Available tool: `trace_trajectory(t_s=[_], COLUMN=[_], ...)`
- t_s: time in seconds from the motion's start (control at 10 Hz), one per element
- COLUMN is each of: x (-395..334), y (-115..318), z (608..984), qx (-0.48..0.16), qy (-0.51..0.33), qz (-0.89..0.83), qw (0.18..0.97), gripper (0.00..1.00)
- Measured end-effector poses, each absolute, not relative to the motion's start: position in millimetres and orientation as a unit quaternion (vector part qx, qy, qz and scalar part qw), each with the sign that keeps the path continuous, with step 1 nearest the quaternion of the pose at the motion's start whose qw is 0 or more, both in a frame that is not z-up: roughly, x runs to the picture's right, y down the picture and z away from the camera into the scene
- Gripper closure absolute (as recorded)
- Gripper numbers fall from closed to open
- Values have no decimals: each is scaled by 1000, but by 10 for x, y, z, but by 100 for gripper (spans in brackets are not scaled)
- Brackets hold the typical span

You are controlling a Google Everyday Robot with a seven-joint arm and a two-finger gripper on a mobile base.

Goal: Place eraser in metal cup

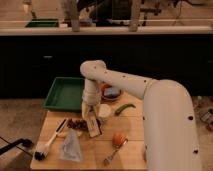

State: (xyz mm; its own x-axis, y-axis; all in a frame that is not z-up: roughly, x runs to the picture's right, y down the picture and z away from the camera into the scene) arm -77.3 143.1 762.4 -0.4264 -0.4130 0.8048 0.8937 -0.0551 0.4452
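The white arm reached down over the wooden desk, and the gripper hung low just left of the metal cup — a pale, round-mouthed cup standing near the middle of the desk. Directly beneath the gripper the eraser stood tilted, its pale face showing between dark edges, just below and left of the cup; it seemed to sit between the fingers, but I could not tell whether they were clamped on it or apart.

Taking the cup as the marker: a green pepper lay just to its right, an orange fruit sat below and to the right with a fork beside it, and a green tray lay up and to the left. A long-handled brush rested well to the left — its dark head near the desk's corner — with a clear plastic bag between it and the eraser.
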Motion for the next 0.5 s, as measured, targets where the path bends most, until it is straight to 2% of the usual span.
trace_trajectory(t_s=[0.5], x=[-741], y=[1444], z=[7629], qx=[-233], qy=[-503], qz=[-683], qw=[476], gripper=[20])
